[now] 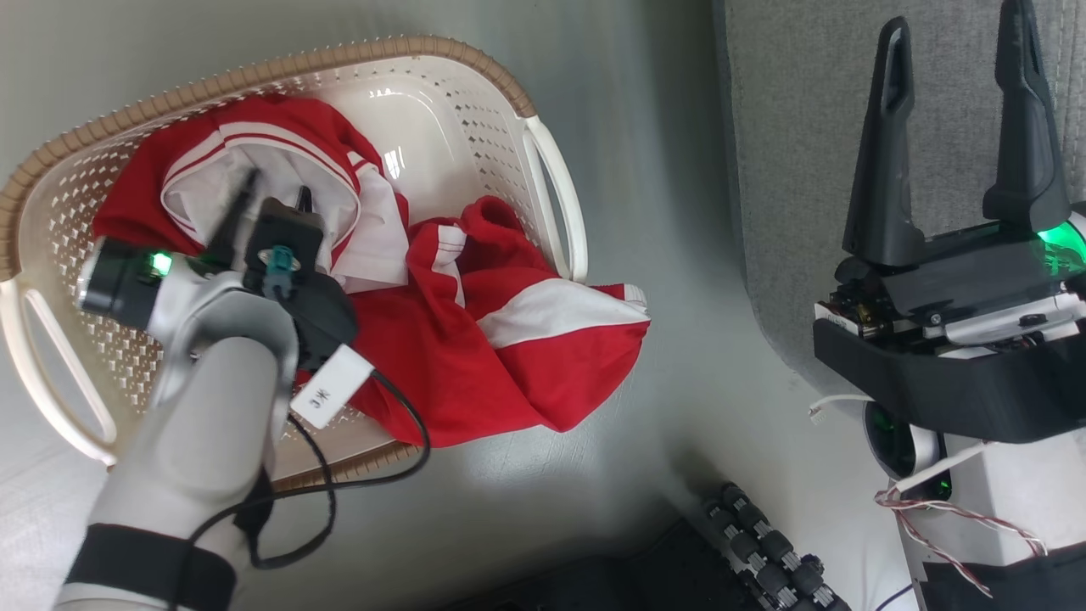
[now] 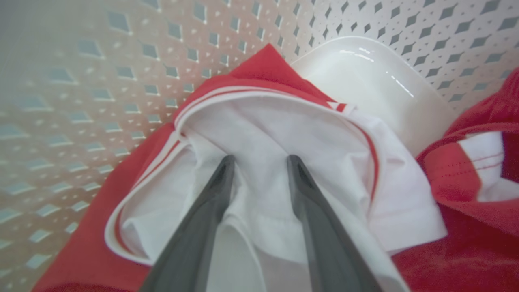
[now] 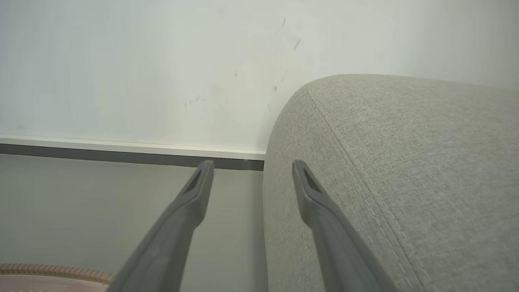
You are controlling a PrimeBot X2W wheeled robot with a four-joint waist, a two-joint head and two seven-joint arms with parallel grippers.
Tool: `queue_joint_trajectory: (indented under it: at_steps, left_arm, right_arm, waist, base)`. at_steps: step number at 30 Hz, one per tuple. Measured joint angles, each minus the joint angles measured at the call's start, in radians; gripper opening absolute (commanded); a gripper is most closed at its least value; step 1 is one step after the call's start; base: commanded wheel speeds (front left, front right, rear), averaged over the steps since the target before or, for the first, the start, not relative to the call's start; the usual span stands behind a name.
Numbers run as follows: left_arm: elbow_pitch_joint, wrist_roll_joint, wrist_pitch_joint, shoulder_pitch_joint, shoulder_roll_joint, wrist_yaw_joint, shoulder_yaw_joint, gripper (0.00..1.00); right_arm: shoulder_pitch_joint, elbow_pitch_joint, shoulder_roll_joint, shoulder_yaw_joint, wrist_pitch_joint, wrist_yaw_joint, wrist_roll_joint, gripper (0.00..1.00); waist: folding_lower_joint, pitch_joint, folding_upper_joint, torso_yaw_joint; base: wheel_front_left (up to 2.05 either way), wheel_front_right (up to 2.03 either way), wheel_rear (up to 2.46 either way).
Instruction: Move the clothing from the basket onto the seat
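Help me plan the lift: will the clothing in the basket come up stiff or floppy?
Probably floppy: the clothing lies crumpled in folds and sags over the basket rim. Likely light, being thin fabric. It may trail and snag the rim when lifted.

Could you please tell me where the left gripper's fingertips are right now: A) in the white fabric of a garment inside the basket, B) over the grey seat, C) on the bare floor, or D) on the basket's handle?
A: in the left wrist view the left gripper has its tips in white fabric of the red and white garment, with the perforated wall of the basket behind.
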Motion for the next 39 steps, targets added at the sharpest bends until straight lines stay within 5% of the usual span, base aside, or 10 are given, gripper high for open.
queue_joint_trajectory:
  at_steps: [1, 19, 39]
  left_arm:
    - [0.005, 0.001, -0.005, 0.000, -0.006, 0.000, -0.001, 0.00]
    - [0.048, -0.036, -0.123, 0.014, -0.079, -0.002, -0.013, 0.00]
    - [-0.082, -0.144, -0.158, 0.163, -0.104, -0.129, -0.063, 0.00]
  right_arm:
    - [-0.002, 0.007, 0.000, -0.001, 0.000, 0.000, 0.000, 1.00]
    - [-0.026, 0.101, 0.002, -0.009, 0.000, 0.000, 0.000, 1.00]
    - [0.084, 0.232, -0.021, -0.051, 0.000, 0.018, 0.000, 1.00]
  waist:
    - [0.0000, -0.002, 0.0001, 0.000]
    - [-0.0001, -0.119, -0.0001, 0.043]
    - [-0.0002, -0.364, -0.0002, 0.123]
  base:
    - [0.00, 0.00, 0.00]
    - [0.00, 0.00, 0.00]
    - [0.00, 0.00, 0.00]
